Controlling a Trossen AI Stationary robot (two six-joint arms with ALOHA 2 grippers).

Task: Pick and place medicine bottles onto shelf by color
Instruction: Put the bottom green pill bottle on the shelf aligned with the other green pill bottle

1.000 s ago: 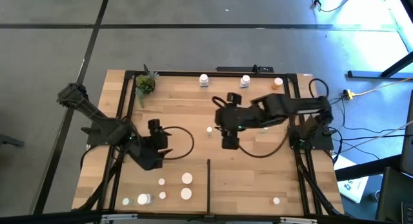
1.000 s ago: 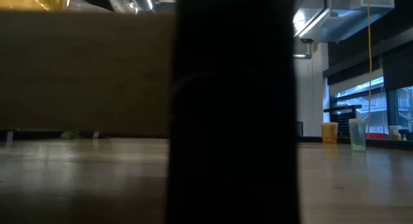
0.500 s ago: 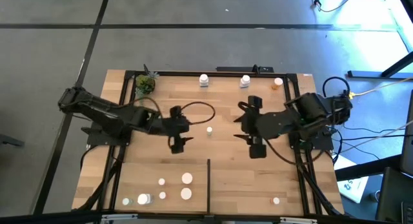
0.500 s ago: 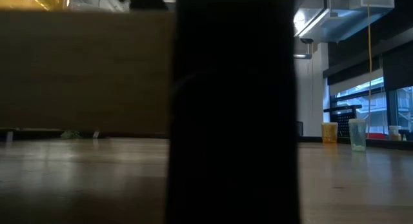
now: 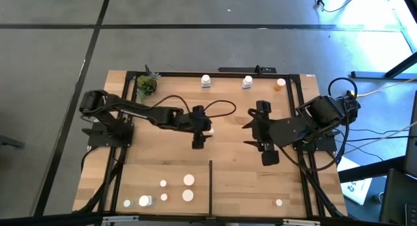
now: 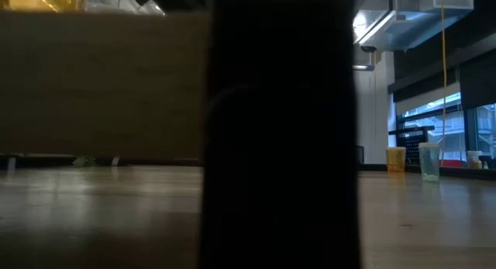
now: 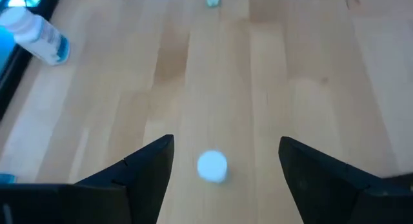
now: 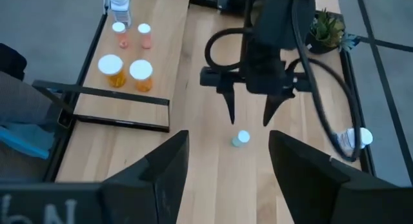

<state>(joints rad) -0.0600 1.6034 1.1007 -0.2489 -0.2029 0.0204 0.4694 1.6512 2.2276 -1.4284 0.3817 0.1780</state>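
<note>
1. Bottles are sitting in separate groups on the shelf (image 5: 234, 180), a light-wood planked top framed by black bars.
2. One small white-capped bottle (image 5: 210, 130) is standing alone mid-shelf, directly below the left gripper (image 5: 198, 143); in the left wrist view this bottle (image 7: 211, 166) is showing between the two dark fingers, untouched.
3. Left jaws are standing apart, holding nothing.
4. Right gripper (image 5: 268, 157) is hovering over the right half of the shelf, well apart from the lone bottle; its jaws are also standing apart and empty.
5. Two white bottles (image 5: 206, 81) (image 5: 247, 81) and one orange bottle (image 5: 280, 84) are lining the far edge.
6. A cluster of white-capped bottles (image 5: 188, 180) is sitting in the near-left section, just left of the thin black divider strip (image 5: 210, 187); one more small bottle (image 5: 279, 202) is lying alone to its right.
7. A small potted plant (image 5: 146, 84) is occupying the far-left corner.
8. Low view is being blocked by a dark upright shape (image 6: 280, 129).
</note>
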